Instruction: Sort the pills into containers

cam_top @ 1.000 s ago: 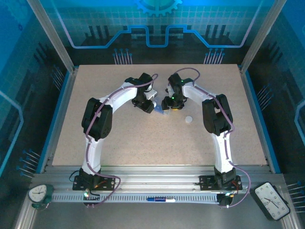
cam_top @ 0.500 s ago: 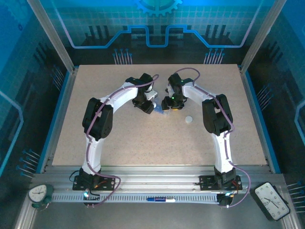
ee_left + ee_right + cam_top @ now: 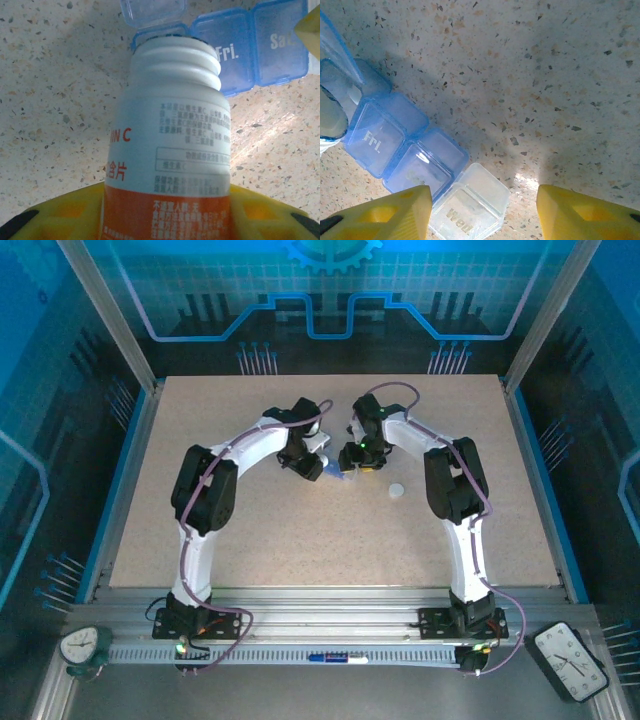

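Two arms [image 3: 250,440] are hanging close together over the middle of the table [image 3: 330,540], where we are seeing the blue pill box [image 3: 250,45] lying flat. The left gripper [image 3: 165,217] is clamping its yellow fingers [image 3: 55,215] around an uncapped white-and-orange bottle [image 3: 172,135]. The bottle is tipping its threaded mouth over a compartment whose lid [image 3: 152,11] is standing open, beside the shut "Fri." compartment [image 3: 227,52]. The right gripper [image 3: 485,210] is hovering with jaws spread, gripping nothing, at the box's clear "Wed" compartment [image 3: 467,210]. We are spotting a white cap [image 3: 397,490] lying apart, to the right.
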Robot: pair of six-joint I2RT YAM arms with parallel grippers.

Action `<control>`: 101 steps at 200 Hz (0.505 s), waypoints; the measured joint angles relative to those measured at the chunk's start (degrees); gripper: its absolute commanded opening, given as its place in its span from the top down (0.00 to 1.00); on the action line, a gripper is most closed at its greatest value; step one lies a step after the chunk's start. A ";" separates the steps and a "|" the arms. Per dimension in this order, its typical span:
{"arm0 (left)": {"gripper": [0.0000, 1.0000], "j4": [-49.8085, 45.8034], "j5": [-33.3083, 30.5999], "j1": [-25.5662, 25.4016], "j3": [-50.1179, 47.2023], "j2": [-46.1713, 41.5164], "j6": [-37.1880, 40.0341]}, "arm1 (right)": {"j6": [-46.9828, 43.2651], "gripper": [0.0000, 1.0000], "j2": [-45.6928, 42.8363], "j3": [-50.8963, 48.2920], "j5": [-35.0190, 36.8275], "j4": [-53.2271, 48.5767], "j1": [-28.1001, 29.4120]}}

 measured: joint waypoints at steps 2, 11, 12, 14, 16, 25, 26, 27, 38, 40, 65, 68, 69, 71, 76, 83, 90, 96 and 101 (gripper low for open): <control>1.00 0.17 0.00 0.00 -0.17 -0.13 -0.07 | 0.00 0.41 0.00 0.00 0.00 -0.02 0.00; 1.00 1.09 0.04 0.00 -1.25 -0.68 -0.48 | 0.00 0.41 0.00 0.00 0.00 0.00 0.00; 1.00 1.20 0.07 0.00 -1.40 -0.74 -0.59 | 0.00 0.41 0.00 0.00 0.00 0.00 0.00; 1.00 1.46 0.07 0.00 -1.64 -0.90 -0.68 | 0.00 0.41 0.00 0.00 0.00 0.00 0.00; 1.00 1.57 0.07 0.00 -1.84 -0.98 -0.72 | 0.00 0.41 0.00 0.00 0.00 0.00 0.00; 1.00 2.51 0.15 0.00 -2.95 -1.55 -0.87 | 0.00 0.41 0.00 0.00 -0.02 0.00 0.00; 1.00 2.69 0.20 0.00 -3.13 -1.64 -0.90 | 0.00 0.41 0.00 0.00 -0.02 -0.02 0.00; 1.00 2.78 0.22 0.00 -3.21 -1.70 -0.90 | 0.00 0.41 0.00 0.00 -0.02 -0.02 0.00; 1.00 3.93 0.46 0.00 -4.44 -2.38 -1.31 | 0.00 0.41 0.00 0.00 -0.02 0.00 0.00; 1.00 4.20 0.48 0.00 -4.68 -2.54 -1.42 | 0.00 0.41 0.00 0.00 -0.02 0.00 0.00; 1.00 7.69 1.55 0.33 -8.17 -4.61 -2.75 | 0.04 0.41 0.00 0.09 -0.02 0.00 0.00; 1.00 8.13 1.70 0.37 -8.55 -4.85 -2.89 | 0.04 0.41 0.00 0.09 -0.02 -0.02 0.00; 1.00 8.20 1.75 0.39 -8.66 -4.92 -2.93 | 0.04 0.41 0.00 0.09 -0.02 -0.02 -0.02; 1.00 8.55 1.92 0.42 -8.90 -5.11 -3.08 | 0.04 0.41 0.00 0.09 -0.02 -0.02 0.00; 1.00 9.31 2.21 0.52 -9.57 -5.51 -3.45 | 0.04 0.41 0.00 0.09 -0.02 -0.02 -0.02; 1.00 10.43 2.84 0.76 -10.54 -6.14 -3.85 | 0.09 0.41 0.00 0.09 -0.02 -0.02 -0.02; 1.00 11.61 3.52 1.05 -11.43 -6.75 -4.31 | 0.22 0.41 0.00 0.09 -0.02 -0.02 -0.02; 1.00 12.48 4.02 1.29 -12.13 -7.17 -4.83 | 0.24 0.40 0.00 0.09 -0.02 0.00 -0.02; 1.00 13.20 4.48 1.57 -12.63 -7.48 -5.18 | 0.24 0.40 0.00 0.09 -0.02 0.00 -0.02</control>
